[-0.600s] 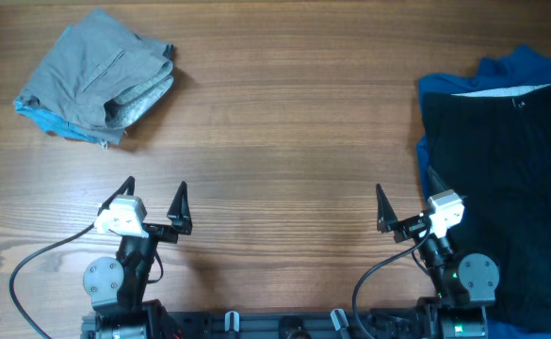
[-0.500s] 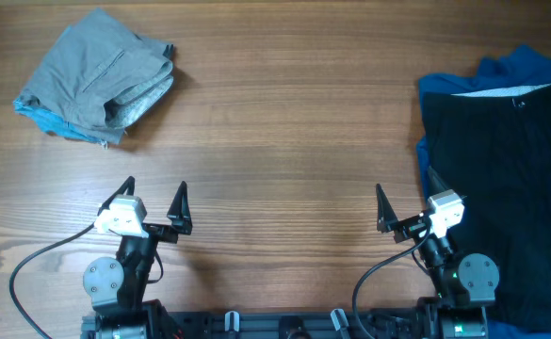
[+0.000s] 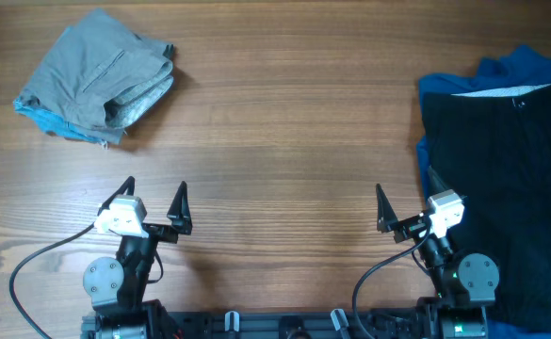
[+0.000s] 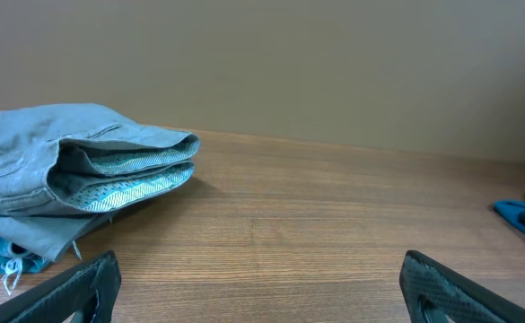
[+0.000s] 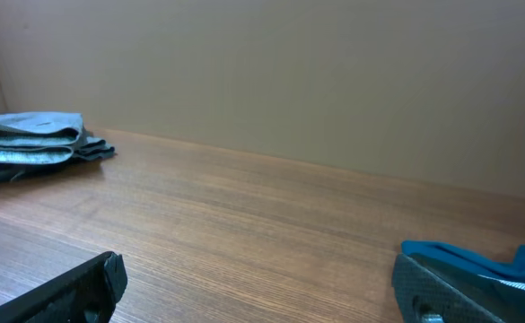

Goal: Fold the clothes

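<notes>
A large black garment (image 3: 506, 179) with a whitish inner band lies flat at the table's right side, on top of a blue garment (image 3: 520, 68) whose edge shows in the right wrist view (image 5: 477, 258) and the left wrist view (image 4: 524, 215). A folded grey garment (image 3: 101, 75) sits at the far left; it also shows in the left wrist view (image 4: 65, 170) and the right wrist view (image 5: 29, 139). My left gripper (image 3: 154, 198) is open and empty near the front edge. My right gripper (image 3: 407, 201) is open and empty, its right finger over the black garment's left edge.
The wooden table (image 3: 284, 132) spans the view between the two piles. The arm bases and cables sit along the front edge. A plain wall (image 4: 334, 63) rises behind the table's far edge.
</notes>
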Action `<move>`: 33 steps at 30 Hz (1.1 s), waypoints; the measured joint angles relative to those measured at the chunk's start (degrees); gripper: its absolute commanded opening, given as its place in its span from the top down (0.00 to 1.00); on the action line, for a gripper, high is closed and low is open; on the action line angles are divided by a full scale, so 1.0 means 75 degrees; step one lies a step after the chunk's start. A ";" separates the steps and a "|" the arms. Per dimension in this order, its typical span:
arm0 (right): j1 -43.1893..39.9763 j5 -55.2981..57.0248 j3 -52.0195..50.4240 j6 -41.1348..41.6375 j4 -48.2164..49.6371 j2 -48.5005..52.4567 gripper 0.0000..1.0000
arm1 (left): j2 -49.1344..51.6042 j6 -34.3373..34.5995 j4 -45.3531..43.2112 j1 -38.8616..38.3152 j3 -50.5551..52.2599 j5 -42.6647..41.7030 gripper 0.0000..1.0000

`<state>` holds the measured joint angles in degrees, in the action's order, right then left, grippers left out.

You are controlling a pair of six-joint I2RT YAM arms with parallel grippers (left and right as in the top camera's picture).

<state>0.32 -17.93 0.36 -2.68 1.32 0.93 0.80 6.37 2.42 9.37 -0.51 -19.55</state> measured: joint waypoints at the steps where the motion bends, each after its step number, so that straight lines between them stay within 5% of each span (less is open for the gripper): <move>1: 0.0000 0.0000 0.0000 -0.0003 0.0000 0.0000 0.00 | 0.0000 0.0003 0.0000 0.0000 0.0000 0.0000 0.00; 21: 0.0000 -0.0122 0.0000 0.0070 0.0047 0.0000 0.00 | 0.0000 0.0003 -0.0006 0.0000 0.0000 0.0000 0.00; 27: -0.0003 -0.0443 0.0265 0.1763 0.0006 0.0026 0.00 | 0.0000 0.0871 -0.1547 0.0000 -0.0189 -0.0294 0.00; 33: -0.0006 -0.1274 0.2661 0.2235 -0.0694 0.2090 0.00 | 0.1279 0.1288 0.0283 0.0000 -0.2407 -0.0411 0.00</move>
<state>0.27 -27.49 20.32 14.09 -3.88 16.60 10.39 16.03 4.54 9.37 -18.57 -22.63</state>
